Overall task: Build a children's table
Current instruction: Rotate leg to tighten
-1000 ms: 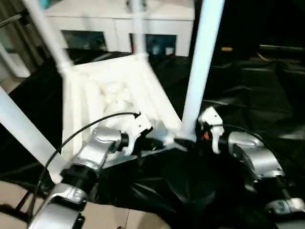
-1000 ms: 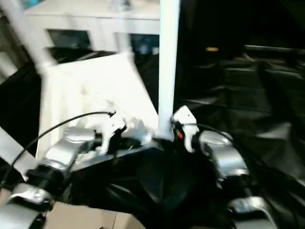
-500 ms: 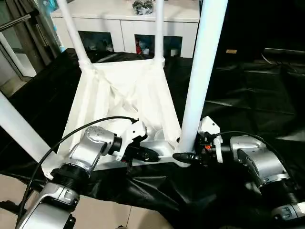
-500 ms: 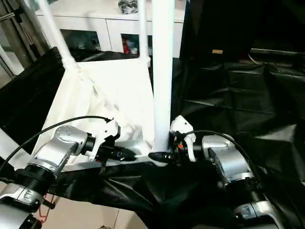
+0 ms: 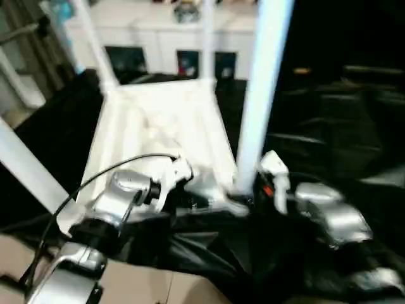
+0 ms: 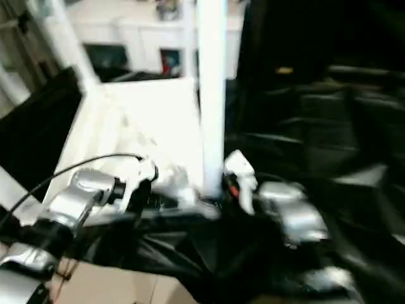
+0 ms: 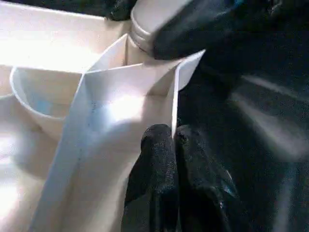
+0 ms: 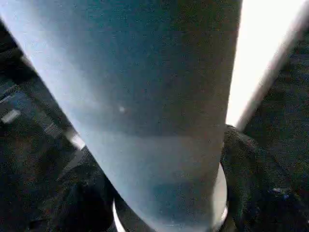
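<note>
Tabletop (image 5: 161, 126), centre frame, underside up on black-draped table (image 5: 329, 114); four legs (image 5: 261, 82) standing in corner sockets. Left gripper (image 7: 175, 145) pinches near rim; right gripper (image 5: 256, 190) clasps nearest leg's base. Remaining, apparently: final seating, turning upright

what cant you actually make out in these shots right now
- Top of the near leg: cut off by the upper edge in both eye views.
- Whether that leg is fully seated in its corner socket: the leg itself blocks the joint in the right wrist view.
- Right tool: motion blur in the eye views smears the fingers.
- Items on the white cabinet: blurred.
</note>
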Available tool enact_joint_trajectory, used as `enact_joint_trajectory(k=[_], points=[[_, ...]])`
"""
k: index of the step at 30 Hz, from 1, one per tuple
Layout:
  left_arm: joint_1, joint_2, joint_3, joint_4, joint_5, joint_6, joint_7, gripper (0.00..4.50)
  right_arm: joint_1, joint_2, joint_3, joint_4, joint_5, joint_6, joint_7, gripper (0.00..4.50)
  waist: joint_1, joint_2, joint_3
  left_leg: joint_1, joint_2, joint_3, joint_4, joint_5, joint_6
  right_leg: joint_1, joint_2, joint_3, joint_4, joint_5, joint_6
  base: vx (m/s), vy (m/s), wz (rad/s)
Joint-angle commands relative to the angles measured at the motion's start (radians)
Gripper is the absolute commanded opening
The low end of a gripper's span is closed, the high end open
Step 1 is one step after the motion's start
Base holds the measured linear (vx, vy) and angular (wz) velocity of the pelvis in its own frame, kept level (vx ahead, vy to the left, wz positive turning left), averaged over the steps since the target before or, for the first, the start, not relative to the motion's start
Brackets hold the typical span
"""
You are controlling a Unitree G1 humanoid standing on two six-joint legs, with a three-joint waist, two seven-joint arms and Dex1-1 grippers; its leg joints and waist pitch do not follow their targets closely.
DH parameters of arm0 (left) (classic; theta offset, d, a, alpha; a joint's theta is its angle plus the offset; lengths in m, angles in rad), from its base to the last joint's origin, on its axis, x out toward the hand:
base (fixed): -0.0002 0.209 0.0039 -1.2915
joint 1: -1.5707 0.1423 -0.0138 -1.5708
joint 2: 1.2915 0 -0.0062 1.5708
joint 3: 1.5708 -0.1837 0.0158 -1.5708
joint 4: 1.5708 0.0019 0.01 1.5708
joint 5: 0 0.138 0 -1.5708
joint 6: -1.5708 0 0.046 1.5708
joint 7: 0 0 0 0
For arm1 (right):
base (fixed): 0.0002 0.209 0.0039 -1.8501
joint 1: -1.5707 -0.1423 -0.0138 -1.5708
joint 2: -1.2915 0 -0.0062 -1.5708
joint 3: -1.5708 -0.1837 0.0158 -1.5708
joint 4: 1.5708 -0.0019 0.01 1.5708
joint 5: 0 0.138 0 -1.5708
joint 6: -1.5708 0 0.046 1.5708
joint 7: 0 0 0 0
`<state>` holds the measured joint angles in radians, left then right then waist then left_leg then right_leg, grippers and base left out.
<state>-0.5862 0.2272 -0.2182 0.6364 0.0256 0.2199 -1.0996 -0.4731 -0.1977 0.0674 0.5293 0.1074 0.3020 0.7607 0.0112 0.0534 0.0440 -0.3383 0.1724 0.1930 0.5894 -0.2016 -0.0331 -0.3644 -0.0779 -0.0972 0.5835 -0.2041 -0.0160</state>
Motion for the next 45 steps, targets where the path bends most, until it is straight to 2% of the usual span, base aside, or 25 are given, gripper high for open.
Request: enact_joint_trajectory(k=[1,3,6,7,8,10,13,15,17,20,22,23,25,26,27,30,32,34,36,38,39,41,42,44,45], points=[[-0.043,-0.092,-0.022,-0.007,-0.021,-0.024,0.062,0.00,0.005,0.075,0.041,0.117,-0.041,0.050,-0.126,2.63,-0.013,-0.002,-0.030,0.010,0.061,-0.058,-0.087,-0.458,-0.030,0.012,-0.093,0.045,-0.115,-0.621,-0.092,0.000,0.000,0.00],[-0.057,-0.136,-0.004,0.017,-0.008,-0.006,0.171,0.00,-0.012,0.119,0.027,0.141,-0.049,0.050,-0.218,2.63,-0.032,0.000,-0.031,0.007,0.062,-0.063,-0.090,-0.483,-0.035,0.011,-0.092,0.042,-0.116,-0.580,-0.100,0.000,0.000,0.00],[-0.062,-0.182,0.006,0.022,0.008,0.012,0.270,0.00,-0.023,0.157,0.027,0.158,-0.066,0.019,-0.260,2.63,-0.033,-0.003,-0.029,0.026,0.055,-0.054,-0.079,-0.500,-0.018,-0.007,-0.091,0.046,-0.129,-0.593,-0.111,0.000,0.000,0.00],[-0.061,-0.192,0.006,0.022,0.011,0.013,0.279,0.00,-0.027,0.165,0.025,0.165,-0.068,0.011,-0.266,2.63,-0.034,-0.004,-0.028,0.027,0.053,-0.054,-0.078,-0.505,-0.014,-0.008,-0.090,0.043,-0.131,-0.602,-0.108,0.000,0.000,0.00],[-0.055,-0.205,0.001,0.014,0.013,0.016,0.286,0.00,-0.031,0.173,0.025,0.167,-0.063,0.007,-0.261,3.19,-0.035,-0.007,-0.028,0.021,0.053,-0.056,-0.081,-0.501,-0.005,-0.004,-0.090,0.042,-0.131,-0.610,-0.100,0.000,0.000,0.00],[-0.041,-0.221,-0.010,-0.005,0.009,0.020,0.274,0.00,-0.036,0.177,0.026,0.163,-0.051,0.007,-0.239,3.19,-0.034,-0.005,-0.030,0.014,0.056,-0.058,-0.086,-0.491,0.001,0.001,-0.090,0.045,-0.126,-0.587,-0.099,0.000,0.000,0.00],[-0.037,-0.225,-0.015,-0.003,0.011,0.003,0.270,0.00,-0.043,0.169,0.038,0.167,-0.060,-0.007,-0.232,3.60,-0.032,-0.006,-0.034,0.003,0.060,-0.057,-0.090,-0.454,0.005,0.007,-0.093,0.054,-0.115,-0.511,-0.127,0.000,0.000,0.00],[-0.031,-0.214,-0.017,-0.008,0.002,-0.006,0.247,0.00,-0.035,0.150,0.061,0.142,-0.066,-0.017,-0.185,3.66,-0.026,-0.007,-0.043,-0.007,0.065,-0.053,-0.090,-0.377,0.018,0.015,-0.094,0.062,-0.100,-0.388,-0.168,0.000,0.000,0.00],[-0.024,-0.199,-0.024,-0.019,-0.001,-0.010,0.223,0.00,-0.028,0.131,0.076,0.126,-0.066,-0.027,-0.134,3.66,-0.024,-0.008,-0.041,-0.011,0.064,-0.047,-0.088,-0.348,0.034,0.018,-0.093,0.062,-0.096,-0.343,-0.193,0.000,0.000,0.00],[-0.007,-0.159,-0.040,-0.046,-0.011,-0.018,0.147,0.00,-0.003,0.071,0.114,0.063,-0.051,-0.033,0.015,3.66,-0.016,-0.010,-0.046,-0.012,0.064,-0.042,-0.081,-0.305,0.057,0.023,-0.096,0.066,-0.093,-0.325,-0.204,0.000,0.000,0.00],[0.001,-0.132,-0.048,-0.060,-0.015,-0.024,0.099,0.00,0.018,0.028,0.132,0.009,-0.035,-0.022,0.110,3.66,-0.009,-0.012,-0.048,-0.014,0.064,-0.038,-0.078,-0.250,0.080,0.025,-0.094,0.068,-0.087,-0.260,-0.218,0.000,0.000,0.00],[0.004,-0.118,-0.051,-0.066,-0.016,-0.028,0.076,0.00,0.028,0.002,0.142,-0.019,-0.024,-0.015,0.160,3.66,-0.001,-0.013,-0.051,-0.018,0.065,-0.037,-0.076,-0.207,0.101,0.032,-0.093,0.067,-0.080,-0.214,-0.223,0.000,0.000,0.00],[0.009,-0.094,-0.056,-0.074,-0.015,-0.043,0.042,0.00,0.045,-0.039,0.158,-0.061,-0.009,-0.008,0.234,3.66,0.008,-0.012,-0.054,-0.020,0.065,-0.034,-0.072,-0.147,0.121,0.035,-0.092,0.064,-0.072,-0.152,-0.239,0.000,0.000,0.00],[0.013,-0.079,-0.061,-0.078,-0.015,-0.057,0.018,0.00,0.054,-0.063,0.165,-0.082,0.000,-0.004,0.271,3.66,0.014,-0.008,-0.058,-0.022,0.065,-0.034,-0.068,-0.116,0.134,0.039,-0.089,0.061,-0.068,-0.110,-0.244,0.000,0.000,0.00],[0.016,-0.069,-0.063,-0.083,-0.019,-0.061,-0.001,0.00,0.059,-0.077,0.170,-0.094,0.006,0.001,0.294,3.66,0.020,-0.009,-0.061,-0.023,0.067,-0.033,-0.065,-0.088,0.148,0.039,-0.088,0.061,-0.059,-0.062,-0.250,0.000,0.000,0.00],[0.031,-0.026,-0.073,-0.110,-0.034,-0.070,-0.087,0.00,0.077,-0.129,0.184,-0.134,0.019,0.013,0.378,3.66,0.036,-0.007,-0.065,-0.019,0.072,-0.031,-0.060,-0.047,0.164,0.034,-0.087,0.060,-0.049,0.001,-0.264,0.000,0.000,0.00],[0.039,0.007,-0.081,-0.130,-0.041,-0.064,-0.144,0.00,0.085,-0.155,0.194,-0.153,0.021,0.022,0.422,3.66,0.042,-0.006,-0.065,-0.020,0.073,-0.032,-0.060,-0.054,0.162,0.033,-0.087,0.059,-0.046,-0.003,-0.268,0.000,0.000,0.00],[0.042,0.036,-0.088,-0.138,-0.044,-0.061,-0.186,0.00,0.092,-0.175,0.203,-0.173,0.024,0.032,0.458,3.66,0.044,-0.006,-0.060,-0.018,0.074,-0.032,-0.065,-0.088,0.149,0.031,-0.084,0.057,-0.051,-0.057,-0.262,0.000,0.000,0.00],[0.042,0.056,-0.091,-0.137,-0.044,-0.065,-0.217,0.00,0.096,-0.189,0.213,-0.191,0.027,0.046,0.485,3.43,0.047,-0.005,-0.055,-0.012,0.075,-0.031,-0.070,-0.146,0.111,0.027,-0.085,0.060,-0.061,-0.142,-0.249,0.000,0.000,0.00],[0.039,0.068,-0.092,-0.135,-0.045,-0.069,-0.230,0.00,0.096,-0.199,0.221,-0.200,0.026,0.052,0.503,3.34,0.048,-0.005,-0.055,-0.009,0.075,-0.030,-0.072,-0.161,0.094,0.026,-0.085,0.061,-0.064,-0.168,-0.244,0.000,0.000,0.00],[0.038,0.072,-0.092,-0.133,-0.045,-0.071,-0.234,0.00,0.096,-0.202,0.225,-0.204,0.025,0.054,0.510,3.12,0.049,-0.004,-0.055,-0.007,0.076,-0.030,-0.073,-0.171,0.083,0.025,-0.085,0.063,-0.064,-0.178,-0.241,0.000,0.000,0.00],[0.036,0.076,-0.092,-0.133,-0.046,-0.069,-0.239,0.00,0.096,-0.205,0.229,-0.206,0.024,0.053,0.516,3.01,0.049,-0.006,-0.056,-0.010,0.075,-0.029,-0.073,-0.162,0.073,0.028,-0.085,0.065,-0.060,-0.156,-0.240,0.000,0.000,0.00],[0.038,0.085,-0.095,-0.139,-0.050,-0.062,-0.256,0.00,0.098,-0.208,0.235,-0.211,0.024,0.056,0.527,2.96,0.048,-0.013,-0.057,-0.011,0.074,-0.028,-0.072,-0.154,0.075,0.029,-0.086,0.065,-0.059,-0.144,-0.241,0.000,0.000,0.00],[0.039,0.088,-0.096,-0.142,-0.052,-0.059,-0.263,0.00,0.098,-0.207,0.238,-0.213,0.025,0.057,0.530,2.72,0.050,-0.008,-0.058,-0.012,0.074,-0.028,-0.071,-0.145,0.078,0.029,-0.087,0.065,-0.056,-0.135,-0.243,0.000,0.000,0.00],[0.040,0.089,-0.097,-0.143,-0.052,-0.058,-0.265,0.00,0.099,-0.206,0.242,-0.214,0.024,0.059,0.533,2.68,0.049,-0.010,-0.060,-0.013,0.073,-0.027,-0.069,-0.129,0.084,0.029,-0.086,0.065,-0.053,-0.109,-0.246,0.000,0.000,0.00]])
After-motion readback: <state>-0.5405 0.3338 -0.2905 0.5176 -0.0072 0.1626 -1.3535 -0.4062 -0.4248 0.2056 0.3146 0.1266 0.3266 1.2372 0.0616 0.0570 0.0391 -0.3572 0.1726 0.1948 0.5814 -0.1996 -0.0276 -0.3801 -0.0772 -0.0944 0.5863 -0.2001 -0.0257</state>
